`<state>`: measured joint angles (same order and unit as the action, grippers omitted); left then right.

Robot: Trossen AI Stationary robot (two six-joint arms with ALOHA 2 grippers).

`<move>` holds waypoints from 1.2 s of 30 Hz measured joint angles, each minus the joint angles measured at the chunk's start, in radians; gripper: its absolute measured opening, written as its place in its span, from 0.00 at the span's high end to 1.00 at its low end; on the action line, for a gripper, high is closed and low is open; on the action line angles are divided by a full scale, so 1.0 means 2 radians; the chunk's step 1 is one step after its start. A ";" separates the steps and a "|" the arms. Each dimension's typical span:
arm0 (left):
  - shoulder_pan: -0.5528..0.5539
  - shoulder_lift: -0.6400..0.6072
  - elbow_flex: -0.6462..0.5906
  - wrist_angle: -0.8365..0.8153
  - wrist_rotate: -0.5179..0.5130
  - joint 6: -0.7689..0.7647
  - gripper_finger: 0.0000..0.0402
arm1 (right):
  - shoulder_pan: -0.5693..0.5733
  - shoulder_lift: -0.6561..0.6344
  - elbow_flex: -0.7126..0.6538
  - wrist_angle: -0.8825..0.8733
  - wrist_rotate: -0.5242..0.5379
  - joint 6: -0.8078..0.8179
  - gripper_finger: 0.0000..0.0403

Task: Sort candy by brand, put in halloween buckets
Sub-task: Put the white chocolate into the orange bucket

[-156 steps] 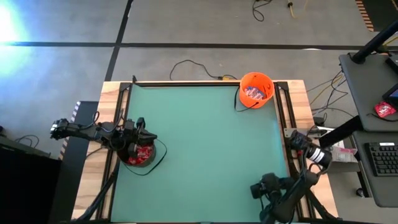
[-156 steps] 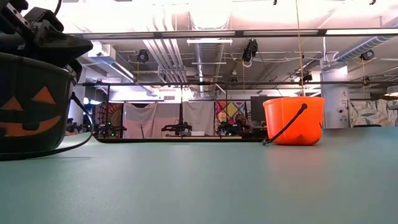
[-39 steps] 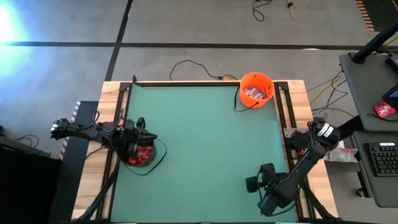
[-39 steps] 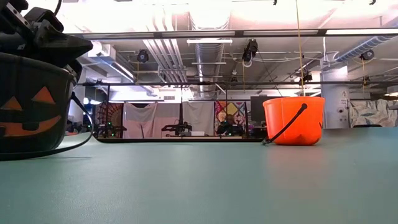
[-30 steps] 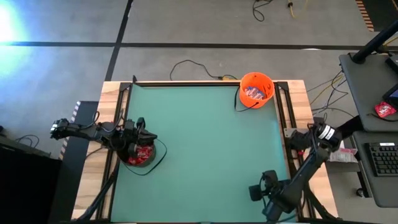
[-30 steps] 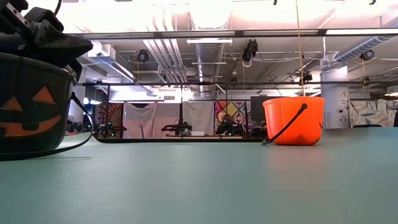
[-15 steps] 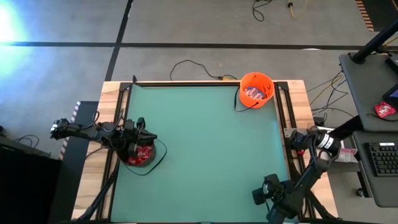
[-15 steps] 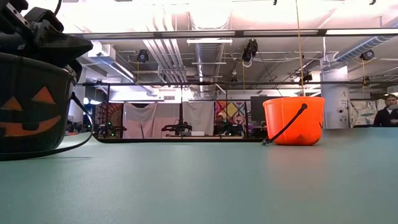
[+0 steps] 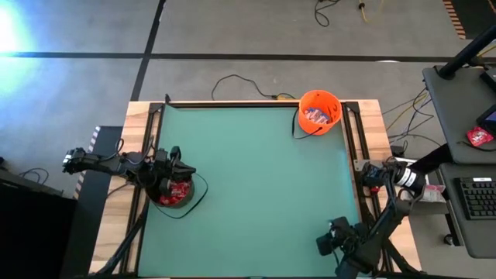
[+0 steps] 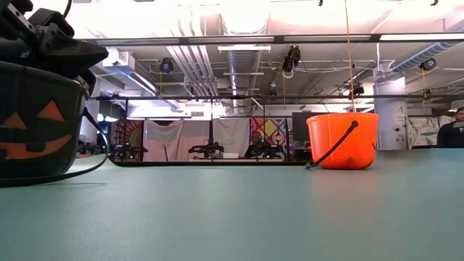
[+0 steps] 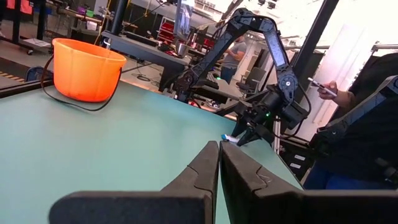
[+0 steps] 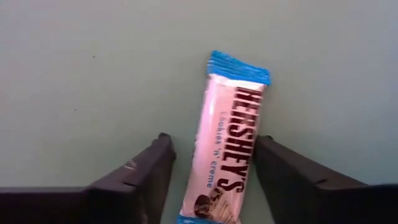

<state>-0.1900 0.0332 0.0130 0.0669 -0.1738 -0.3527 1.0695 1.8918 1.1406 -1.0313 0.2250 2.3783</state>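
Right wrist view: slim glossy white-and-blue bar [image 12: 227, 144].

Wide bare green table [image 9: 256, 178] between black bucket [image 9: 174, 194] and orange bucket [image 9: 319, 111].

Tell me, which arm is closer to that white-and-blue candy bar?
Right: its fingers straddle the candy bar. The left gripper sits over the black bucket across the table.
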 joint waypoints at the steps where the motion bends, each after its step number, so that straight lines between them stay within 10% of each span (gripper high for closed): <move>1: 0.000 0.000 0.000 0.000 0.000 0.000 1.00 | 0.000 0.001 -0.002 0.001 0.000 -0.001 0.52; 11: 0.000 0.000 0.000 0.000 0.000 0.000 1.00 | -0.020 -0.001 -0.016 0.002 -0.001 -0.006 0.76; 21: 0.000 0.000 0.000 0.000 0.000 0.000 1.00 | -0.106 -0.031 -0.019 -0.036 0.019 -0.056 0.76; 36: 0.000 0.000 0.000 0.000 0.000 0.000 1.00 | -0.413 -0.203 -0.032 -0.092 0.150 -0.260 0.89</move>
<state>-0.1900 0.0334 0.0128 0.0669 -0.1738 -0.3527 0.2434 1.4861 1.0766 -1.2151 0.5250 1.8588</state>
